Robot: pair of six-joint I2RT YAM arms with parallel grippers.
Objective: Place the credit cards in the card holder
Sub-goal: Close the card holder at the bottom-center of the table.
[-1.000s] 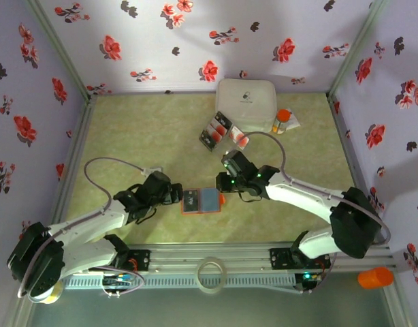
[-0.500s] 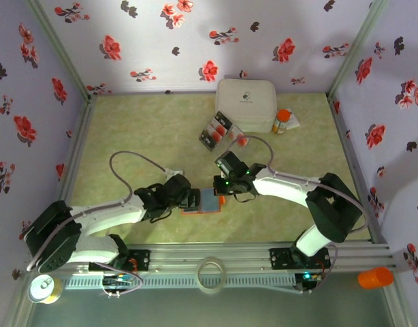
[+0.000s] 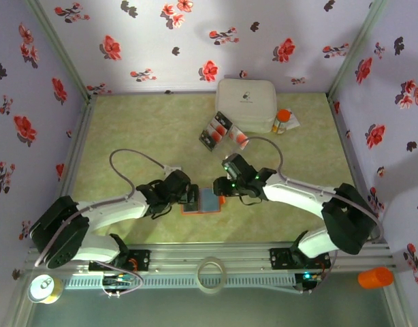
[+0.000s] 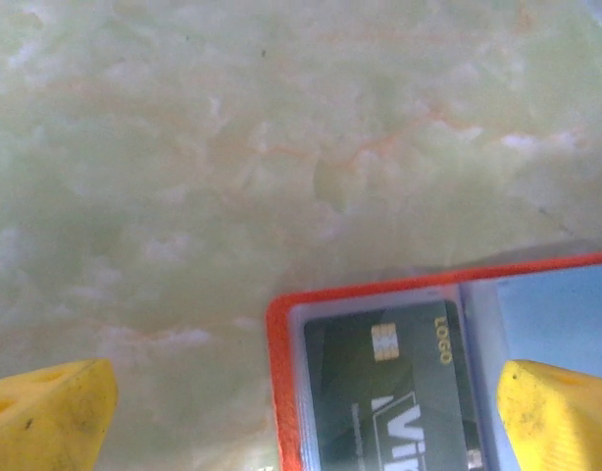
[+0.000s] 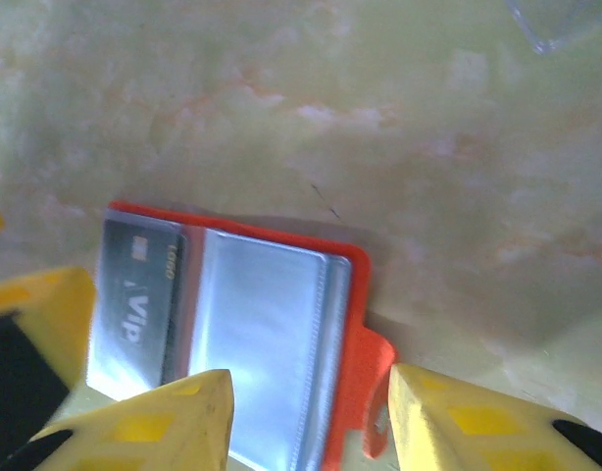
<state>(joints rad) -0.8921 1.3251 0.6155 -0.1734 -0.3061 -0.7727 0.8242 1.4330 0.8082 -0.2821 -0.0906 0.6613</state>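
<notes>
The card holder (image 3: pixel 203 201) lies open and flat on the counter (image 3: pixel 141 129). It is about in the middle between left and right, and nearer to the near edge than to the far one. In its left pocket sits one black card (image 4: pixel 394 392) behind clear plastic.

The left pincer (image 3: pixel 188 198) is at the left edge of the holder. Its yellow fingers (image 4: pixel 51 417) are spread wide, one over bare counter and the other over the holder, and they pinch nothing. The right pincer (image 3: pixel 222 196) is at the right side of the holder. Its fingers (image 5: pixel 174 422) stand apart over the clear right page and the orange tab, and hold nothing.

The other credit cards (image 3: pixel 219 133) lie well apart from the holder, toward the far edge. They are just beside a white box (image 3: pixel 246 102). At the right side of this box stands an orange-capped bottle (image 3: pixel 282 121).
</notes>
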